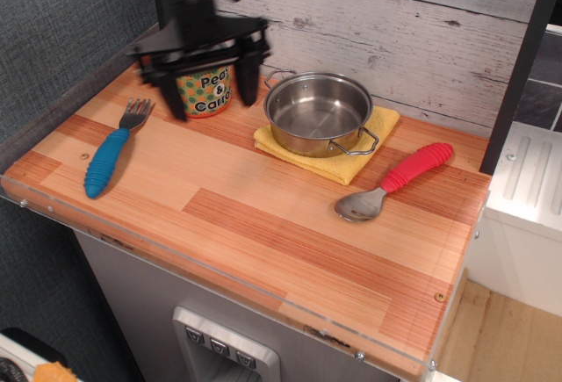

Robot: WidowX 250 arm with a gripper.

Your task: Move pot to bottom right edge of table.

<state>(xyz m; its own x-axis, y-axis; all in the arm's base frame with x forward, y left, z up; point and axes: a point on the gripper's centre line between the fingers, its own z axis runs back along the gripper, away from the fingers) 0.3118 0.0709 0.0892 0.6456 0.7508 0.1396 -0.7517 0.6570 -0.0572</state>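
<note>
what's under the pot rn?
The pot sits on a folded yellow cloth, whose edges stick out at the front and right. The cloth lies on the table. The part of the cloth beneath the pot is hidden. Inside, the pot looks empty.

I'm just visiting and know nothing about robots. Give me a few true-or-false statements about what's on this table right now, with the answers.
1. The pot sits on a yellow cloth. True.
2. The tool is gripping the pot. False: it hangs open beside the pot, in front of the can, holding nothing.
3. The spoon has a red handle. True.
4. The fork lies inside the pot. False: it lies on the table near the left edge, and the pot looks empty.
5. The pot is already at the table's bottom right edge. False: it is toward the back, near the wall.
</note>
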